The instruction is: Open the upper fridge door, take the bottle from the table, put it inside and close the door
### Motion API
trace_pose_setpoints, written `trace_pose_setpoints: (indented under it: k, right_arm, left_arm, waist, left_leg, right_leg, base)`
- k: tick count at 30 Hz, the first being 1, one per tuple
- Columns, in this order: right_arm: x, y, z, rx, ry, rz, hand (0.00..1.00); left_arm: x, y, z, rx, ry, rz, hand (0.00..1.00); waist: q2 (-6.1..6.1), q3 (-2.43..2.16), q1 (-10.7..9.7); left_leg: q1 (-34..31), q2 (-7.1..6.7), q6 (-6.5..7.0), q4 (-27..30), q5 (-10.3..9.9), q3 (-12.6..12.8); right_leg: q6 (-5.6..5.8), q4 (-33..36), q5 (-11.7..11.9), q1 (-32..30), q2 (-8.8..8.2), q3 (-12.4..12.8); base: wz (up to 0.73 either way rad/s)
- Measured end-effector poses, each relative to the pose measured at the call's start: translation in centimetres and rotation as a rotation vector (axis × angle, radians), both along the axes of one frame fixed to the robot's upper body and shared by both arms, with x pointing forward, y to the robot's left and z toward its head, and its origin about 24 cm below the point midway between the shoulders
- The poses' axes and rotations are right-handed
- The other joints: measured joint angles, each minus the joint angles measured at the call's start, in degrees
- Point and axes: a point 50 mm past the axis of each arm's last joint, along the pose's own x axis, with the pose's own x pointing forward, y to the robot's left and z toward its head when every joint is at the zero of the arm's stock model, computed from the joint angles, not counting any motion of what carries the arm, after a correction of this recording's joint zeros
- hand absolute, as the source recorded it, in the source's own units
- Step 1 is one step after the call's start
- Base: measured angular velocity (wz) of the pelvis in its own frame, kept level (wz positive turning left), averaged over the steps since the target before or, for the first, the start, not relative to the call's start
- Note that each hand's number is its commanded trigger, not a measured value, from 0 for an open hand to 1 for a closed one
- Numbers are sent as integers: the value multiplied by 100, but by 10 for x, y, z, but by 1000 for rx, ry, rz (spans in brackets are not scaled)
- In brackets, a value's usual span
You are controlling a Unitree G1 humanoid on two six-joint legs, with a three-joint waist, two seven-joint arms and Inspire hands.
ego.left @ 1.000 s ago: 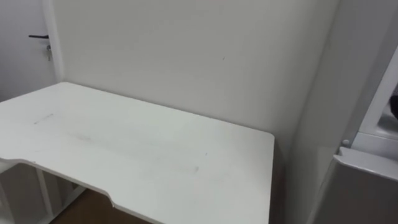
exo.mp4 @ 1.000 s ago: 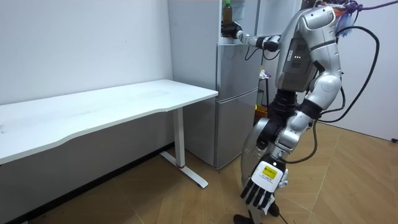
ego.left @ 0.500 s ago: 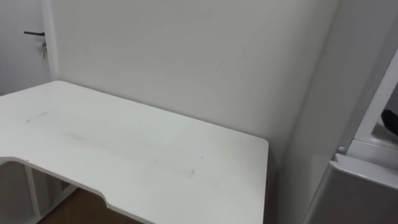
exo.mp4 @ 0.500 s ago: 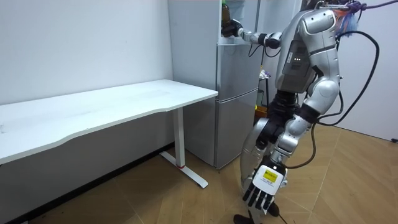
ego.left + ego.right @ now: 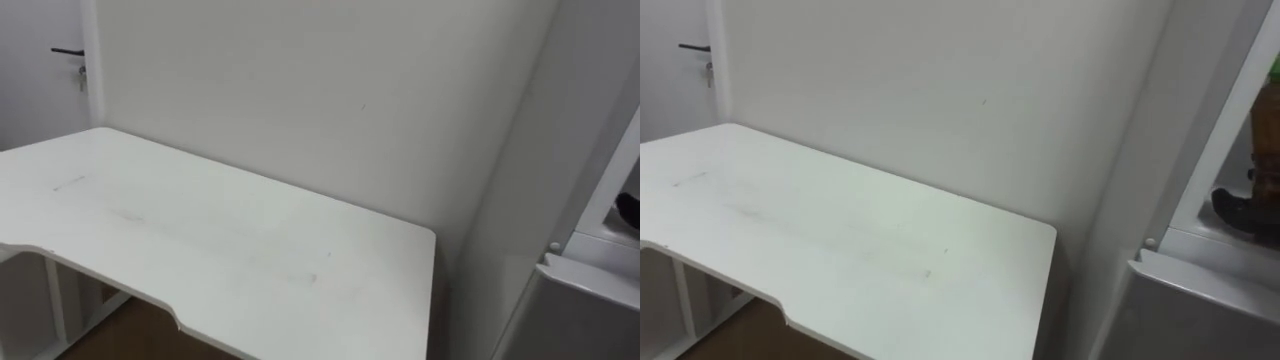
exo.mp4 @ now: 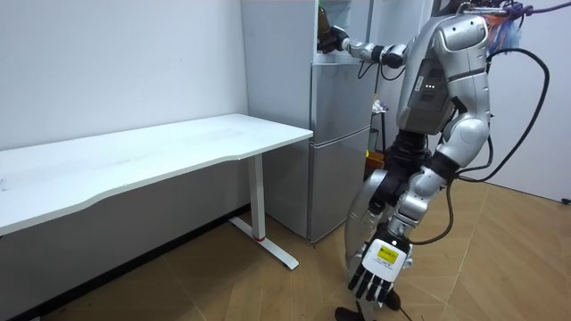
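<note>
since a second earlier the right hand [image 6: 335, 40] had reached a little further into the upper part of the fridge [image 6: 339, 134], and in the room view less of the bottle [image 5: 1270, 120] showed past the cabinet edge. the slight shift of the eye views was the camera's own.

the robot stood facing the fridge with its right arm stretched high. in the right eye view the bottle was tilted inside the upper compartment, with the right hand dark at its foot, touching or just beside it. whether that hand gripped the bottle or had let go could not be told. the left hand [image 6: 378, 267] hung low by the legs, relaxed and holding nothing.

the step in hand looked like the placing itself, and the task seemed nearly done. the next move probably called for setting the bottle firmly on the shelf, releasing it without tipping it, and drawing the arm straight back out.

counted: one bottle, one fridge, one white table [image 5: 250, 250] beside the fridge, one door handle [image 5: 66, 51] far left, and two hands.
</note>
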Motion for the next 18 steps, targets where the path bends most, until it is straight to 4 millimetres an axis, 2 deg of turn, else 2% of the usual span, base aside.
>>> trace_pose_setpoints:
  k: [1,2,18]
  right_arm:
    - [0,0,0,-4,2,-1,73]
    - [0,0,0,-9,4,-3,100]
    - [-4,-5,-2,-15,27,-23,100]
  left_arm:
    - [0,0,0,0,0,0,0]
    - [0,0,0,0,1,1,0]
    - [1,1,1,5,-2,-3,0]
  waist:
    - [0,0,0]
    - [0,0,0]
    - [4,-2,21]
  left_leg:
    - [0,0,0,1,0,-2]
    - [0,0,0,2,0,-2]
    - [-9,8,-6,44,-15,-3]
  right_leg:
    - [0,0,0,1,0,-1]
    - [0,0,0,2,0,-3]
    - [4,1,1,10,4,-7]
  base:
    - [0]
    - [0]
    - [0]
